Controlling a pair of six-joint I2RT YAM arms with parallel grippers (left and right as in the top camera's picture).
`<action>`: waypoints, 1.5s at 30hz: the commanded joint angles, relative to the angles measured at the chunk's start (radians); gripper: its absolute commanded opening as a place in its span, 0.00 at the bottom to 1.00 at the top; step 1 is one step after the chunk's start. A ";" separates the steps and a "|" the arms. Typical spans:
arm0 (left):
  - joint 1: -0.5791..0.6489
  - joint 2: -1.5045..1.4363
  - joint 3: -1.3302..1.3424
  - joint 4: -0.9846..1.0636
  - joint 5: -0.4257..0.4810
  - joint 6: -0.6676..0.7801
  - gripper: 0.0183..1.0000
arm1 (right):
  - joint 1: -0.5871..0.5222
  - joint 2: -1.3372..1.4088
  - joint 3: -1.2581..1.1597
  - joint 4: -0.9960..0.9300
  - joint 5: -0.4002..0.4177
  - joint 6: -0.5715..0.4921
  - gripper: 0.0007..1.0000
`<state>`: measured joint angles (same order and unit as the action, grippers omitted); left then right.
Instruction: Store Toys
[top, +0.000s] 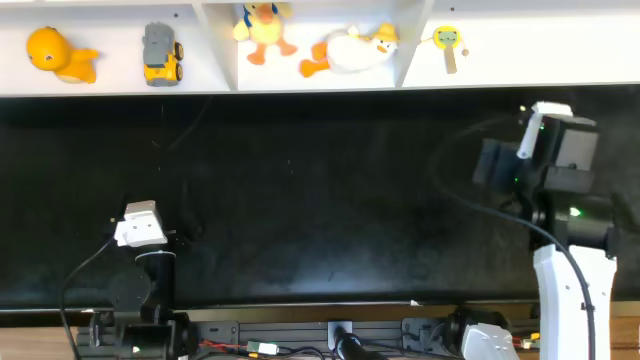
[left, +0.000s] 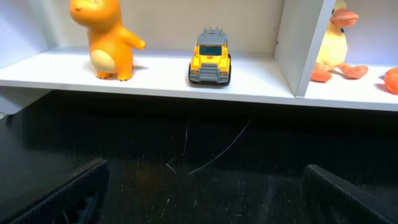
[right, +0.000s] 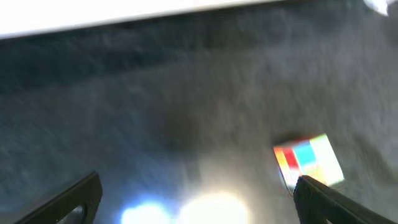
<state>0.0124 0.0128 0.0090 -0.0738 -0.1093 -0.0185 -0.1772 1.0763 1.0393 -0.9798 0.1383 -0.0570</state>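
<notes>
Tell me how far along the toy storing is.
Done: five toys sit on the shelf, the orange figure, toy truck, yellow plush duck, white plush duck and small yellow toy. In hand: nothing; both the left gripper and right gripper are open. Left: the multicoloured cube on the black mat by the right gripper.

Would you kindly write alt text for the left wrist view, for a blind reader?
A white shelf holds an orange toy figure and a yellow toy truck in one compartment, with a plush duck in the next. The open left claw hovers over the black table.
</notes>
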 joint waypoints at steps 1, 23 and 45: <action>-0.006 -0.011 -0.001 -0.003 -0.001 0.022 1.00 | -0.080 -0.002 -0.006 -0.024 0.008 -0.062 1.00; -0.006 -0.011 -0.001 -0.003 -0.001 0.022 1.00 | -0.629 0.070 -0.006 -0.181 -0.287 -0.967 1.00; -0.006 -0.011 -0.001 -0.003 -0.001 0.022 1.00 | -0.801 0.180 -0.175 0.109 -0.458 -1.162 0.99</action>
<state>0.0124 0.0128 0.0090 -0.0734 -0.1093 -0.0185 -0.9741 1.2587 0.8974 -0.8814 -0.2321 -1.1988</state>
